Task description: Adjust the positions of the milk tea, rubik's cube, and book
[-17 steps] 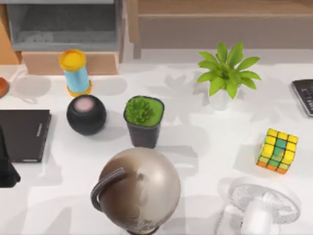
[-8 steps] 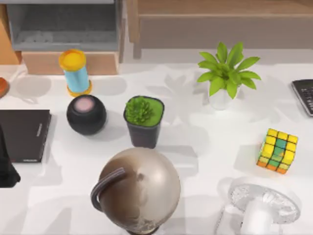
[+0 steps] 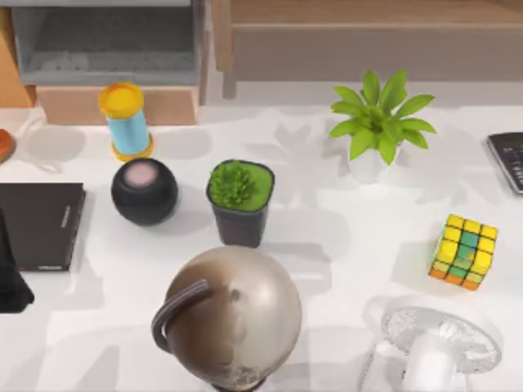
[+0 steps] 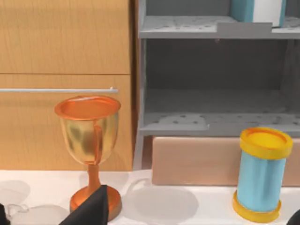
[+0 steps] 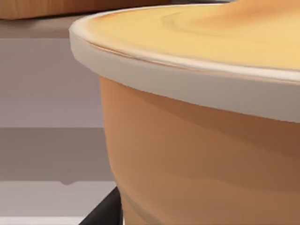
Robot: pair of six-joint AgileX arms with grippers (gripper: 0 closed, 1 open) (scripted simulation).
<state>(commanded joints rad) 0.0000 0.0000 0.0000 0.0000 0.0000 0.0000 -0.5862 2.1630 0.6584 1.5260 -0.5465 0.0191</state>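
The milk tea point(image 3: 124, 121) stands upright at the table's back left, just ahead of the grey shelf point(image 3: 106, 45), with the rubik's cube point(image 3: 464, 251) well apart at the right; nothing is gripped, so I judge the first reach not yet begun. I see my left arm point(image 3: 12, 273) parked at the left edge beside the black book point(image 3: 41, 224), and I cannot tell either claw's state. Next I need a clear descent past the black speaker point(image 3: 145, 191); the dark pot point(image 3: 240, 202) holds a green succulent.
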